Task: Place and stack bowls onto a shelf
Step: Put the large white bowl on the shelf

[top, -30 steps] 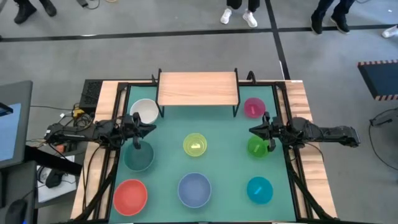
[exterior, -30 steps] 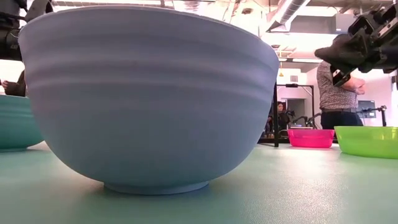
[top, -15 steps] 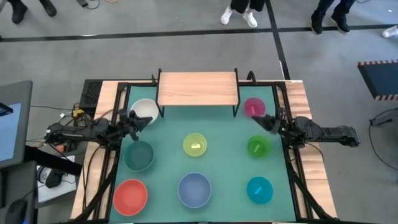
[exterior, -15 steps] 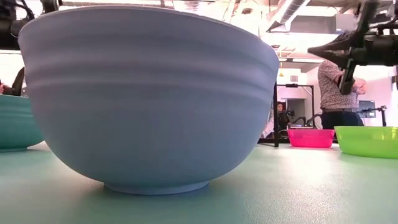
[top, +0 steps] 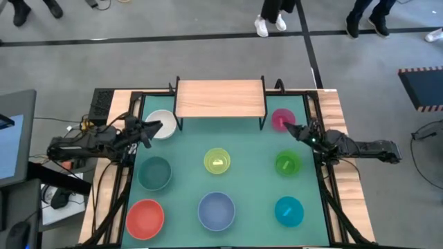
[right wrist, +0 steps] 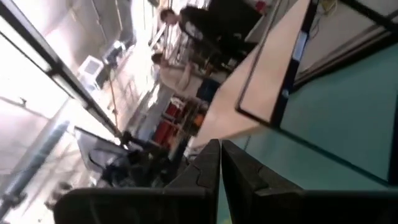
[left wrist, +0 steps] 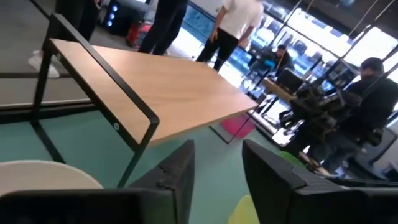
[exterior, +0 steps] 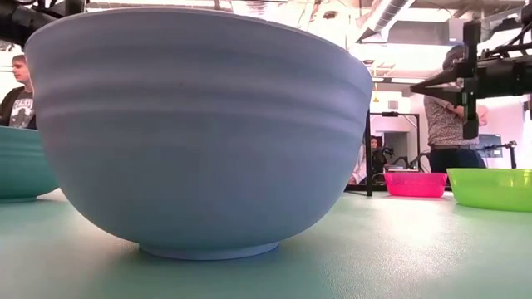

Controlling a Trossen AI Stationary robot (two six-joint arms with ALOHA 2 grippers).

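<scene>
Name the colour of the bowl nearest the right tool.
Pink; it shows best in the high view, beside the right tool.

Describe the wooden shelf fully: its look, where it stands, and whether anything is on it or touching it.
The shelf is a low rectangular stand with a light wooden plank top and thin black metal legs. It stands upright at the far edge of the green table, centred. Its top is bare; no bowl is on it. The white bowl sits just off its left corner, the pink bowl off its right. Neither gripper touches it.
</scene>
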